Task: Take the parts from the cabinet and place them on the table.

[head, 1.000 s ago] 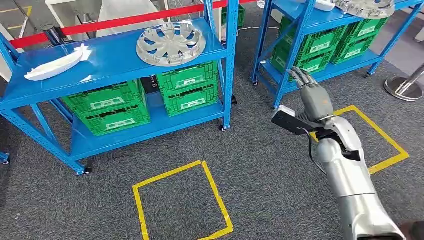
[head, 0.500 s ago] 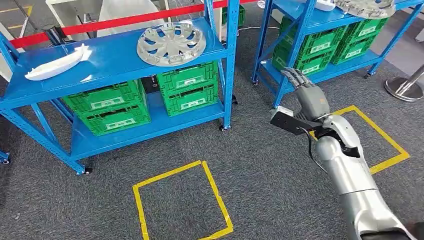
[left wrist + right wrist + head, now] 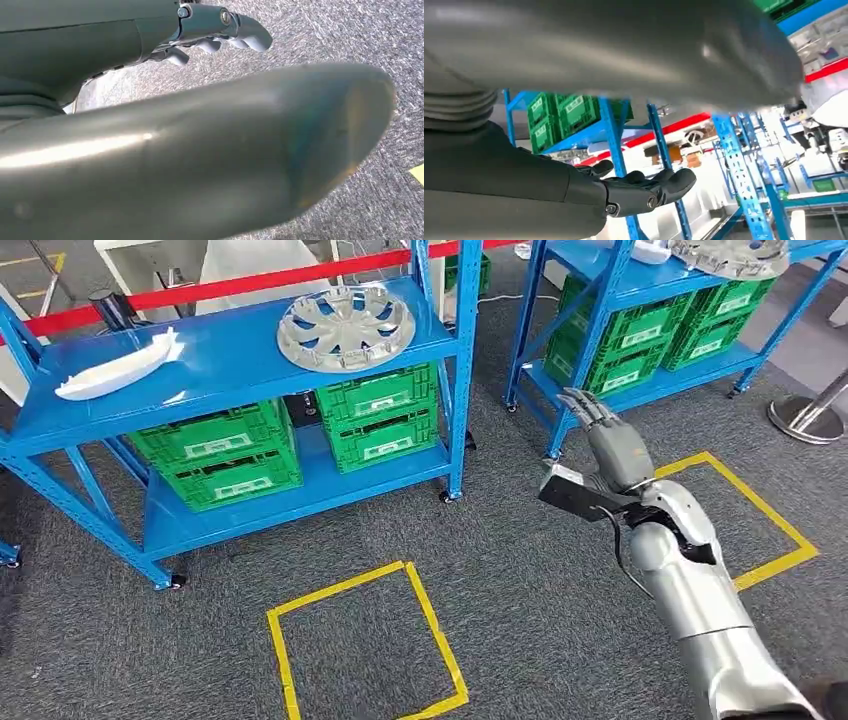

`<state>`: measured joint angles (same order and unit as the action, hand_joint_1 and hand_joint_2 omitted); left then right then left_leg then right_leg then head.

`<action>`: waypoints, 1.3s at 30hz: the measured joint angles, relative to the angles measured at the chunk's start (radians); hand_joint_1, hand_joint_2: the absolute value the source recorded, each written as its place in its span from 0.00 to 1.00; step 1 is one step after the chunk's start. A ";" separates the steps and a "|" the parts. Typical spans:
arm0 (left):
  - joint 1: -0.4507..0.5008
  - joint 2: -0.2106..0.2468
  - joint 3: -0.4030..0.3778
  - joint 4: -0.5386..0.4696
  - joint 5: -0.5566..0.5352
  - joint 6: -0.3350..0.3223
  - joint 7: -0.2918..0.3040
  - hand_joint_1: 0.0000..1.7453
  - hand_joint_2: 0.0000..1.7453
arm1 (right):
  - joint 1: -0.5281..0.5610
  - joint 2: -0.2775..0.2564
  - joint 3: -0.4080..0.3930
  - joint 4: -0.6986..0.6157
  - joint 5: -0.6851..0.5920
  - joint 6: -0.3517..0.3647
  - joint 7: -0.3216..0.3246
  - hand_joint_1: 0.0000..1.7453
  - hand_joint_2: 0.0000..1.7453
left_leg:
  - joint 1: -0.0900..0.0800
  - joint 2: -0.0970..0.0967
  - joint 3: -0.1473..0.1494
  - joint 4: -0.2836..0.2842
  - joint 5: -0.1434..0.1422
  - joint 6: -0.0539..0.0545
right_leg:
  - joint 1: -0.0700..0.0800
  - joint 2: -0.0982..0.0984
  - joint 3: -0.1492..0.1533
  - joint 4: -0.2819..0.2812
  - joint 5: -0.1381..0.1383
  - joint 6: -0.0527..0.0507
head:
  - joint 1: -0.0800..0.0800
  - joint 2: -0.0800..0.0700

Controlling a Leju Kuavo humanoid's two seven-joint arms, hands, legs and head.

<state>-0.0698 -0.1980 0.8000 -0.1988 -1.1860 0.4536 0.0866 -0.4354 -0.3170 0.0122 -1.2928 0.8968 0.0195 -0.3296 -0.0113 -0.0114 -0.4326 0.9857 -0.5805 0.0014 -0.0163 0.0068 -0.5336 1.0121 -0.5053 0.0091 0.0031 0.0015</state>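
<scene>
Here, the right hand [image 3: 618, 445], fingers spread and holding nothing, is raised; the hubcap [image 3: 345, 327] lies on the blue shelf [image 3: 225, 365].

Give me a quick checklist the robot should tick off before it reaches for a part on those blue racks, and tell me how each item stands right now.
1. Right hand free to grasp: ok, it holds nothing and its fingers are apart.
2. Left hand free: ok, its fingers look stretched out and nothing shows in them.
3. Parts waiting on the near rack: ok, a hubcap and a white part lie on its top shelf.
4. Hand close to a part: not ok, the right hand hangs over the carpet, apart from the hubcap.
5. Path to the hubcap: not ok, the rack's blue post stands between hand and hubcap.
6. Table for drop-off: cannot tell.
</scene>
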 joint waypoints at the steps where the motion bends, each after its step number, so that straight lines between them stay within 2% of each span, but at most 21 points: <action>1: -0.001 0.000 0.000 0.000 0.000 0.000 0.000 0.00 0.00 | -0.001 -0.001 0.000 0.000 -0.001 0.000 0.000 0.00 0.00 | 0.000 0.000 -0.002 -0.004 0.004 0.006 | 0.000 0.001 0.001 -0.008 0.005 0.007 | 0.000 0.000; 3: -0.001 -0.003 0.000 0.000 0.000 0.000 0.000 0.00 0.00 | 0.000 -0.008 0.000 -0.002 -0.004 -0.001 0.000 0.00 0.00 | 0.015 0.003 0.020 -0.038 0.026 0.016 | 0.003 -0.001 -0.005 0.000 0.001 0.013 | 0.001 0.000; 6: -0.001 -0.006 0.000 0.000 0.001 -0.001 0.000 0.00 0.00 | -0.004 -0.009 0.001 0.005 -0.007 0.000 -0.002 0.00 0.00 | 0.018 0.005 0.020 -0.046 0.029 0.022 | -0.001 -0.002 -0.137 0.218 -0.071 0.025 | 0.008 0.000; 8: 0.000 -0.008 0.000 0.000 0.003 -0.001 0.000 0.00 0.00 | 0.005 -0.009 0.002 0.011 -0.008 0.001 -0.005 0.00 0.00 | 0.020 0.004 0.026 -0.045 0.022 0.021 | -0.006 -0.002 -0.208 0.298 -0.060 0.030 | 0.008 0.000; 9: 0.000 -0.009 0.001 0.000 0.003 -0.001 0.000 0.00 0.00 | 0.006 -0.009 0.003 0.013 -0.008 0.001 -0.009 0.00 0.00 | 0.022 0.002 0.033 -0.045 0.015 0.018 | -0.010 -0.003 -0.210 0.268 -0.018 0.033 | 0.008 0.000; 11: 0.000 -0.012 0.001 0.000 0.003 -0.001 0.003 0.00 0.00 | 0.003 -0.011 0.003 0.016 -0.008 0.000 -0.018 0.00 0.00 | 0.030 -0.001 0.056 -0.038 -0.009 0.006 | -0.018 -0.005 -0.150 0.095 0.113 0.042 | 0.008 0.000; 12: 0.001 -0.012 0.001 0.000 0.003 -0.001 0.003 0.00 0.00 | 0.004 -0.011 0.004 0.020 -0.007 0.000 -0.019 0.00 0.00 | 0.030 -0.001 0.053 -0.035 -0.024 -0.005 | -0.018 -0.006 -0.126 0.050 0.120 0.046 | 0.008 0.000; 13: -0.003 -0.011 0.003 0.000 0.004 0.000 0.007 0.00 0.00 | -0.006 -0.011 0.005 0.033 -0.007 -0.001 -0.021 0.00 0.00 | 0.025 -0.003 0.053 -0.027 -0.033 -0.016 | -0.006 -0.003 -0.118 0.040 0.101 0.042 | 0.013 0.000; 14: -0.004 -0.012 0.006 0.000 0.005 0.000 0.006 0.00 0.00 | -0.009 -0.011 0.006 0.034 -0.005 0.001 -0.018 0.00 0.00 | 0.025 -0.003 0.045 -0.025 -0.036 -0.020 | -0.012 -0.004 -0.107 0.019 0.069 0.019 | 0.014 0.000; 16: -0.005 -0.015 0.008 0.000 0.006 0.003 0.007 0.00 0.00 | -0.008 -0.012 0.006 0.042 -0.006 0.000 -0.024 0.00 0.00 | 0.026 -0.001 0.051 -0.035 -0.042 -0.028 | -0.004 -0.002 -0.116 0.031 0.059 0.000 | 0.009 0.000; 18: -0.007 -0.015 0.008 -0.001 0.006 0.005 0.007 0.00 0.00 | -0.016 -0.015 0.006 0.044 -0.006 -0.001 -0.025 0.00 0.00 | 0.029 0.002 0.059 -0.021 -0.059 -0.036 | -0.009 -0.002 -0.098 0.027 0.047 -0.014 | 0.008 0.000; 19: -0.008 -0.015 0.008 -0.001 0.005 0.006 0.007 0.00 0.00 | -0.024 -0.018 0.006 0.047 -0.006 -0.002 -0.029 0.00 0.00 | 0.029 0.006 0.025 0.042 -0.078 -0.039 | -0.009 -0.004 -0.091 0.027 0.041 -0.019 | 0.003 0.000; 22: -0.010 -0.015 0.008 0.000 0.002 0.006 0.007 0.00 0.00 | -0.026 -0.018 0.006 0.059 -0.004 -0.002 -0.034 0.00 0.00 | 0.028 0.007 -0.155 0.300 -0.145 -0.041 | -0.004 -0.005 -0.075 0.026 0.024 -0.025 | 0.002 0.000; 23: -0.008 -0.015 0.008 0.000 0.001 0.006 0.007 0.00 0.00 | -0.022 -0.018 0.007 0.061 -0.004 -0.002 -0.035 0.00 0.00 | 0.027 0.006 -0.197 0.339 -0.134 -0.039 | -0.002 -0.004 -0.067 0.026 0.018 -0.025 | 0.002 0.000; 24: -0.003 -0.015 0.008 0.001 0.000 0.005 0.009 0.00 0.00 | -0.019 -0.019 0.006 0.063 -0.004 -0.002 -0.035 0.00 0.00 | 0.025 0.006 -0.219 0.326 -0.087 -0.033 | -0.001 -0.003 -0.056 0.026 0.009 -0.026 | 0.002 0.000; 27: -0.001 -0.015 0.008 0.002 -0.003 0.005 0.009 0.00 0.00 | -0.017 -0.021 0.006 0.066 -0.007 -0.002 -0.037 0.00 0.00 | 0.011 0.006 -0.188 0.099 0.123 -0.002 | 0.002 0.000 -0.016 0.025 -0.017 -0.023 | 0.001 0.000; 31: -0.004 -0.015 0.009 0.003 -0.006 0.002 0.009 0.00 0.00 | -0.012 -0.028 0.007 0.073 -0.006 -0.002 -0.042 0.00 0.00 | 0.002 0.005 -0.166 0.061 0.095 0.005 | 0.004 0.000 -0.019 0.017 -0.019 -0.001 | 0.002 0.000; 34: -0.002 -0.016 0.011 0.003 -0.007 0.002 0.009 0.00 0.00 | -0.017 -0.041 0.007 0.072 -0.002 -0.002 -0.052 0.00 0.00 | 0.013 0.004 -0.140 0.028 0.100 0.021 | 0.001 -0.003 -0.028 0.051 -0.042 0.016 | 0.003 0.000; 37: -0.006 -0.018 0.012 0.003 -0.007 0.002 0.008 0.00 0.00 | -0.014 -0.047 0.007 0.075 0.004 -0.002 -0.054 0.00 0.00 | 0.013 0.004 -0.133 0.028 0.092 0.029 | 0.000 -0.003 -0.163 0.277 -0.119 0.028 | 0.004 0.000; 38: -0.006 -0.018 0.013 0.003 -0.007 0.002 0.007 0.00 0.00 | -0.010 -0.047 0.008 0.076 0.005 -0.002 -0.053 0.00 0.00 | 0.013 0.004 -0.130 0.030 0.088 0.029 | -0.001 -0.003 -0.196 0.318 -0.117 0.030 | 0.005 0.000; 39: -0.005 -0.018 0.014 0.003 -0.007 0.002 0.007 0.00 0.00 | -0.007 -0.048 0.008 0.076 0.006 -0.002 -0.053 0.00 0.00 | 0.013 0.004 -0.125 0.032 0.083 0.028 | -0.002 -0.003 -0.205 0.310 -0.087 0.032 | 0.005 0.000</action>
<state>-0.0746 -0.2155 0.8137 -0.1961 -1.1929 0.4551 0.0938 -0.4428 -0.3651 0.0198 -1.2173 0.9033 0.0172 -0.3830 0.0019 -0.0073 -0.5581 1.0178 -0.4972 0.0295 -0.0185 0.0033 -0.7391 1.3216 -0.5927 0.0408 0.0076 0.0015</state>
